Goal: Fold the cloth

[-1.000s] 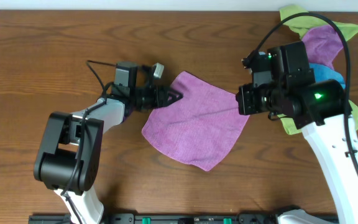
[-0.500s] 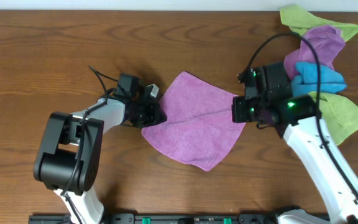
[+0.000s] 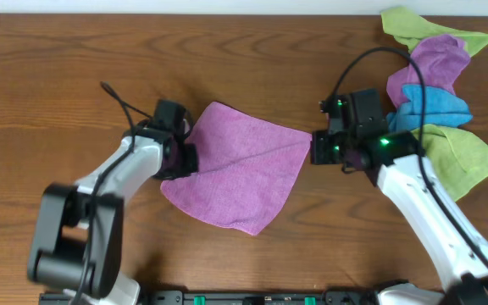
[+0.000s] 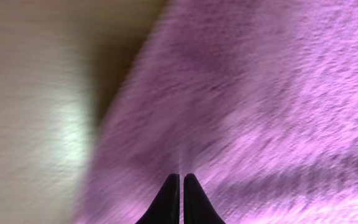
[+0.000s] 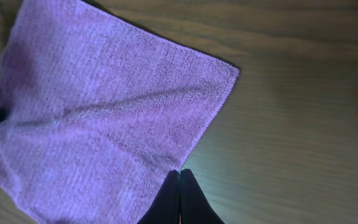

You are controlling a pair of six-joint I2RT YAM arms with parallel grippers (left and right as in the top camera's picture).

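The purple-magenta cloth lies spread flat on the wooden table, turned like a diamond. My left gripper is shut, its tips over the cloth's left edge; the left wrist view shows the closed tips against the blurred cloth. My right gripper is shut at the cloth's right corner. In the right wrist view its tips hover above the cloth's edge, with bare wood to the right. No fabric shows between either pair of fingers.
A pile of other cloths lies at the back right: a green one, a crumpled mauve one, a blue one and another green one beside my right arm. The table's front edge is near.
The cloth has slid left and slightly toward the front. My left gripper moved left and down along its left edge. My right gripper moved down toward the cloth's right corner.
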